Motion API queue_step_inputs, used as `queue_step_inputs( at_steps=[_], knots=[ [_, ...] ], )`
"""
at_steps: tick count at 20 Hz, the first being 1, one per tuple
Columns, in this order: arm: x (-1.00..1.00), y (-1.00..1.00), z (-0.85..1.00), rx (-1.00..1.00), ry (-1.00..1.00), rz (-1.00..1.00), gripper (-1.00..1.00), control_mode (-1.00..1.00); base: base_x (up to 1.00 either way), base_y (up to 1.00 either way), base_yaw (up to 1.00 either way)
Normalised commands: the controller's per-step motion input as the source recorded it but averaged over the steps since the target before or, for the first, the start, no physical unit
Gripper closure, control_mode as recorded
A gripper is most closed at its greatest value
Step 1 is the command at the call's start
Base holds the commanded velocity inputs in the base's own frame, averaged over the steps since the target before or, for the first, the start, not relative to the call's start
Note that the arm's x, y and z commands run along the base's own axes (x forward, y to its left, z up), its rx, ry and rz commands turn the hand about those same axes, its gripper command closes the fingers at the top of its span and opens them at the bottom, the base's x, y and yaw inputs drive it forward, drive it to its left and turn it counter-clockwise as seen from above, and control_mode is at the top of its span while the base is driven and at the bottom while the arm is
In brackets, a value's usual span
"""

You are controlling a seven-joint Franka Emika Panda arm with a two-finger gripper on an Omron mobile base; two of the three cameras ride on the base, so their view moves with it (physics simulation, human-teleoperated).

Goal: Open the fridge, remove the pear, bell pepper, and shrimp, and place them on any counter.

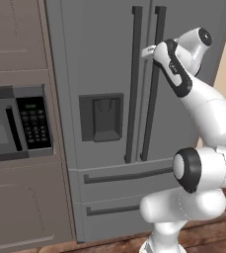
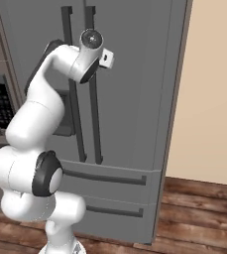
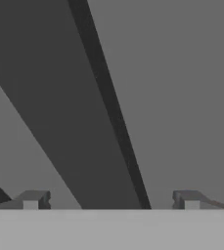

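The grey steel fridge (image 1: 104, 59) (image 2: 135, 99) stands with both doors shut, so the pear, bell pepper and shrimp are hidden. No counter is in view. My arm reaches up to the two dark vertical handles. My gripper (image 1: 147, 51) (image 2: 107, 58) is at the upper part of the right door's handle (image 1: 154, 99) (image 2: 93, 114). In the hand view the gripper (image 3: 111, 200) is open. A dark handle bar (image 3: 59, 97) runs slantwise down between the fingertips (image 3: 33, 199). Whether the fingers touch it I cannot tell.
A grey microwave (image 1: 16, 123) with a keypad sits in brown cabinets left of the fridge. The dispenser panel (image 1: 101, 117) is on the left door, with two drawers (image 1: 124, 175) below. A beige wall (image 2: 214, 74) and wooden floor (image 2: 199, 208) lie to the right.
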Motion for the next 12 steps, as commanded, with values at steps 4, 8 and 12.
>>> queue_step_inputs(
  at_steps=[4, 8, 12],
  knots=[
    [0.96, 0.0, -0.17, 0.01, 0.03, -0.02, -1.0, -1.0, 0.0, 0.0, 0.0],
    [1.0, 0.0, -0.2, 0.0, 0.13, 0.0, -1.0, -1.0, 0.0, 0.0, 0.0],
    [0.95, 0.07, -0.31, 0.0, 0.15, 0.0, -1.0, -1.0, 0.0, 0.0, 0.0]
  ],
)
